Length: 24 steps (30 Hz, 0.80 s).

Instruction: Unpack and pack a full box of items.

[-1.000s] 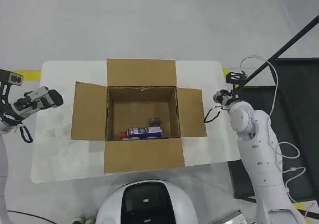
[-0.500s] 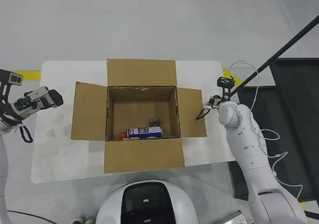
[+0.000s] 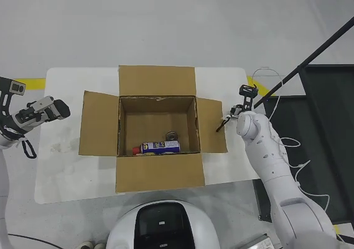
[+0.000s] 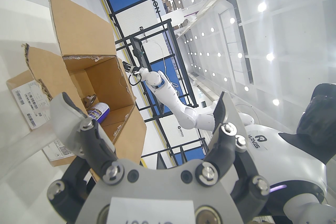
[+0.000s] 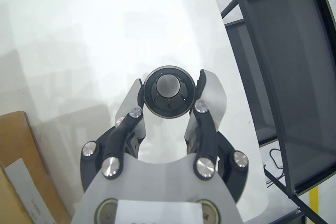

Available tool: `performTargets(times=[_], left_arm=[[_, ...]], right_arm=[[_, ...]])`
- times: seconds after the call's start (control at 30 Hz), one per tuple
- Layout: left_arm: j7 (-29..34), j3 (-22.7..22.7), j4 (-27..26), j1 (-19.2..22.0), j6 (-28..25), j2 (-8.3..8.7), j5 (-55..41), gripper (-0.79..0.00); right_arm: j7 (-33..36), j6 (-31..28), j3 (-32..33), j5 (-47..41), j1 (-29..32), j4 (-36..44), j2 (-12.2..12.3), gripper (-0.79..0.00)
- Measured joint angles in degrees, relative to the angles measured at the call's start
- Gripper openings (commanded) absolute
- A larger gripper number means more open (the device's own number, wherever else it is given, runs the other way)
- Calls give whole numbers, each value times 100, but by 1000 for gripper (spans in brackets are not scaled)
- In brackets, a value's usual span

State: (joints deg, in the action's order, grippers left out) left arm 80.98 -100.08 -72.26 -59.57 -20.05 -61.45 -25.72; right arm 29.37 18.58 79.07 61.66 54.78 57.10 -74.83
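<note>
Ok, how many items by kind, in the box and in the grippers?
Blue-and-white spray can with red cap, in brown cardboard box: 1
Round grey metal part in box: 1
Black round cylinder in right gripper: 1
Total: 3

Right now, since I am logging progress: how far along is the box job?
Done: the open brown cardboard box shows just a blue spray can and a round metal part. In hand: right gripper shut on a black round knob over the white table; left gripper open. Left: those two, if unpacking.
</note>
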Motion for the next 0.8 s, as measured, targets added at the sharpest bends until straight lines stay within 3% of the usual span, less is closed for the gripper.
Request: performTargets(times=[0.23, 0.4, 0.63, 0.8], left_arm=[[0, 0, 0, 0, 0, 0, 0, 0], [0, 0, 0, 0, 0, 0, 0, 0], [0, 0, 0, 0, 0, 0, 0, 0], [0, 0, 0, 0, 0, 0, 0, 0]], right_arm=[[-122, 47, -20, -121, -112, -197, -34, 0], [-263, 185, 141, -166, 38, 174, -9, 0], [-304, 598, 495, 235, 796, 2043, 89, 0], [319, 212, 407, 606, 1173, 3496, 138, 0]])
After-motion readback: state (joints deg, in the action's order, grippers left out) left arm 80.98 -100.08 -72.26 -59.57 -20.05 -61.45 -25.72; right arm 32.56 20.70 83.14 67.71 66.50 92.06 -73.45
